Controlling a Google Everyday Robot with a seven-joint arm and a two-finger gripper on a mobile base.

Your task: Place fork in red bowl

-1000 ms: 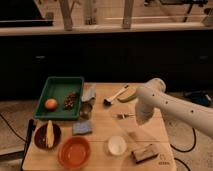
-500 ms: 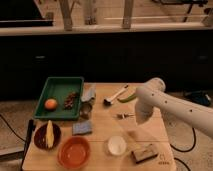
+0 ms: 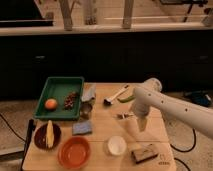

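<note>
Left: green tray [image 3: 56, 85] with orange [image 3: 51, 104] | front left: red bowl [image 3: 74, 152] on table [image 3: 102, 129], empty | middle: white cup [image 3: 116, 145] | right of middle: fork [image 3: 123, 116] flat on table, just beside gripper [image 3: 141, 124]; finger state: cannot tell

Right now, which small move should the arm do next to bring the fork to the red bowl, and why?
Probably a short move left and down. The gripper hangs just right of the fork, which lies on the table, not yet picked up. The red bowl waits far left, near the front edge.
</note>
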